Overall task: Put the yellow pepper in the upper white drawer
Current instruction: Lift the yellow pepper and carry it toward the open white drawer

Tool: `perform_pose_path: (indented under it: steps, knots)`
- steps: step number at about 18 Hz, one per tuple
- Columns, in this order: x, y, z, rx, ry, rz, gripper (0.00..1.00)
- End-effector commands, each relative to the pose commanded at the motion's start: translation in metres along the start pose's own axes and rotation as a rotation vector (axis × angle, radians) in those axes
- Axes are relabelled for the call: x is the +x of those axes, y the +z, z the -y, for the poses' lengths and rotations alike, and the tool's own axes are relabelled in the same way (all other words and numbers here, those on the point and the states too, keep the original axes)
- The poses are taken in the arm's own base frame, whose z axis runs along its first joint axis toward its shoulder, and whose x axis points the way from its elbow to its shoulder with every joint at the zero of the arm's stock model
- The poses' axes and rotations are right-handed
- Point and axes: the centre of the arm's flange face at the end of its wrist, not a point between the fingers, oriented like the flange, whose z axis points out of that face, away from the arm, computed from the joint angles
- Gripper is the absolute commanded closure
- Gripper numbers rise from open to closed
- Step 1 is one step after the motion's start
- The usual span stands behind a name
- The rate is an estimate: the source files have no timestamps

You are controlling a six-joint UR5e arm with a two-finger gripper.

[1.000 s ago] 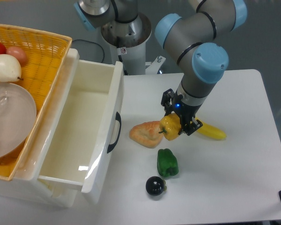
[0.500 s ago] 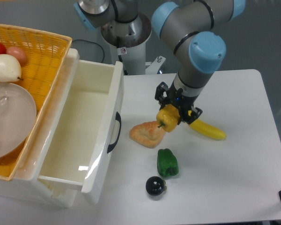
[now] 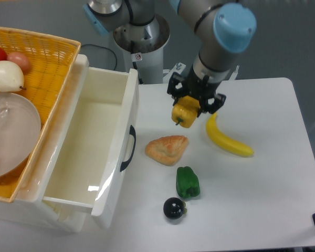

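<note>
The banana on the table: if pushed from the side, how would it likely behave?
The banana looks rigid, so it would probably slide as one piece. Its curve suggests it may pivot rather than roll. Its glossy skin on the smooth table hints at easy sliding.

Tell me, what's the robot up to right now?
Gripper shut on pepper, held above table. Drawer open, nothing inside. No obstacle between pepper and drawer.

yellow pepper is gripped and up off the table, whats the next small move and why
Probably carry it left toward the upper white drawer. The pincer holds the yellow pepper in the air over the table, right of the drawer's open, empty-looking cavity, so it needs sideways travel before any release.
</note>
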Motion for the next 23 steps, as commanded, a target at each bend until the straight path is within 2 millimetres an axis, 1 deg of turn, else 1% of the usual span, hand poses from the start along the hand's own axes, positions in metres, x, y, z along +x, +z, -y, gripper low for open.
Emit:
perform_pose_path:
  steps: [1,2,4,8,11,13,18,21,23]
  knots:
    - [-0.003,-0.006,-0.002,0.029,-0.043,-0.013,0.93]
    - [-0.001,-0.013,-0.006,0.043,-0.050,-0.011,0.93]
    - [0.004,-0.019,-0.005,0.073,-0.072,-0.023,0.93]
    - [0.024,-0.031,-0.004,0.156,-0.135,-0.084,0.93]
    - [0.037,-0.035,-0.002,0.168,-0.149,-0.090,0.93]
    - [0.053,-0.038,0.003,0.172,-0.125,-0.085,0.93]
    - [0.091,-0.022,0.018,0.137,-0.032,-0.088,0.93]
    - [0.109,-0.009,0.020,0.081,0.080,-0.056,0.93]
    - [0.113,-0.006,0.021,0.075,0.101,-0.058,0.93]
